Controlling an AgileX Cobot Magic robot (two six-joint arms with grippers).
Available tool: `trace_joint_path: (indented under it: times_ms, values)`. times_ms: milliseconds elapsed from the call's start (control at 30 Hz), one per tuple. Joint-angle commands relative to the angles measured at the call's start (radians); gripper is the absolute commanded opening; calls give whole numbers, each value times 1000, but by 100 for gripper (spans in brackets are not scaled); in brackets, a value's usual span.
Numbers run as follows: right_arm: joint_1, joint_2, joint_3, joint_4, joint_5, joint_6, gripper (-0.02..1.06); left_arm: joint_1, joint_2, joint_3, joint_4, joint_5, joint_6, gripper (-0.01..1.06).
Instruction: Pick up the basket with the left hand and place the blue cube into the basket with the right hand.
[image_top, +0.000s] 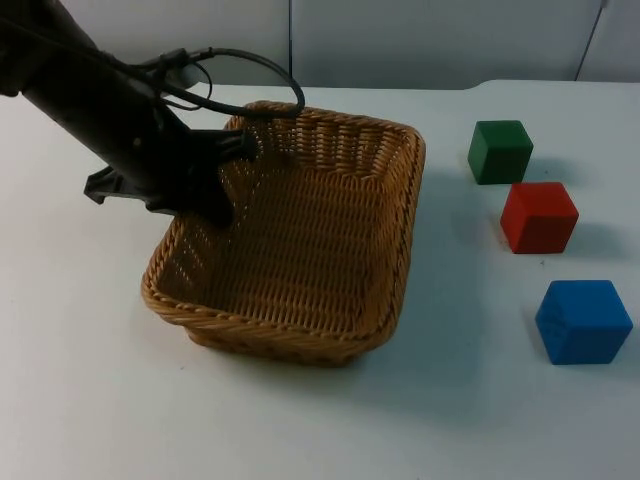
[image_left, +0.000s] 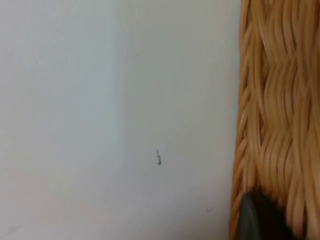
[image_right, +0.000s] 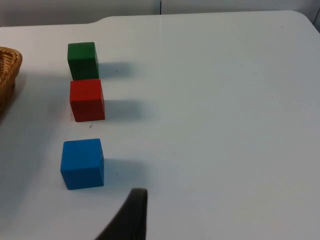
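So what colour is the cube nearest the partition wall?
Green, clearest in the top view.

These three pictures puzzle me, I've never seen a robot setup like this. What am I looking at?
It is a two-armed robot at a white table. One picture looks down from a fixed camera; the other two come from cameras on each wrist. The left end effector is at the left rim of a wicker basket, a finger on each side of the wall; the left wrist view shows that rim close up. The right end effector waits above the table near the blue cube. A red cube and a green cube sit beyond it, all outside the basket.
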Motion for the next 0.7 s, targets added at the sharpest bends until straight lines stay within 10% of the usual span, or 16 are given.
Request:
trace_joint_path:
  times_ms: [0,400,667]
  values:
    - [-8,-3,11,-2,-10,-6,104,0,0,-6,3,-5,-40,0]
    - [-8,-3,11,-2,-10,-6,104,105,-102,165,-83,-28,-9,0]
    - [-8,-3,11,-2,-10,-6,104,225,-291,292,-178,106,179,0]
